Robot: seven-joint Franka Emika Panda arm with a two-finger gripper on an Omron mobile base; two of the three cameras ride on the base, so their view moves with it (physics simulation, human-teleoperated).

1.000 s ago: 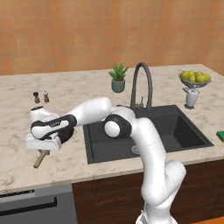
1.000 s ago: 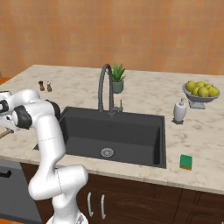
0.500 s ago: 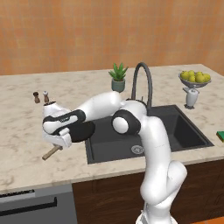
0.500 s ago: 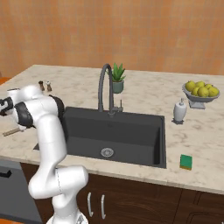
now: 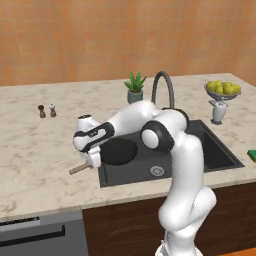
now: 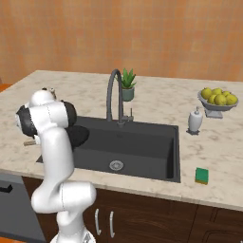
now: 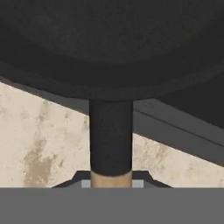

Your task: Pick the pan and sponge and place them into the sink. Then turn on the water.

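Black pan (image 5: 119, 151), held by its wooden handle: the fingers (image 5: 93, 159) are clamped narrow on the stick, at left centre of the left base view. The pan's round body hangs over the left rim of the sink (image 5: 220, 152), handle end jutting out over the counter (image 5: 35, 150). In the hand view the pan (image 7: 109, 48) covers the upper frame, with the sink's edge crossing beneath. The sponge (image 6: 202, 175) lies on the counter at lower right of the right base view, just beside the sink's right rim.

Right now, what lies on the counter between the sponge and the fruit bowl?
In the right base view, a white soap dispenser stands between the sponge and the fruit bowl; otherwise the marble is bare.
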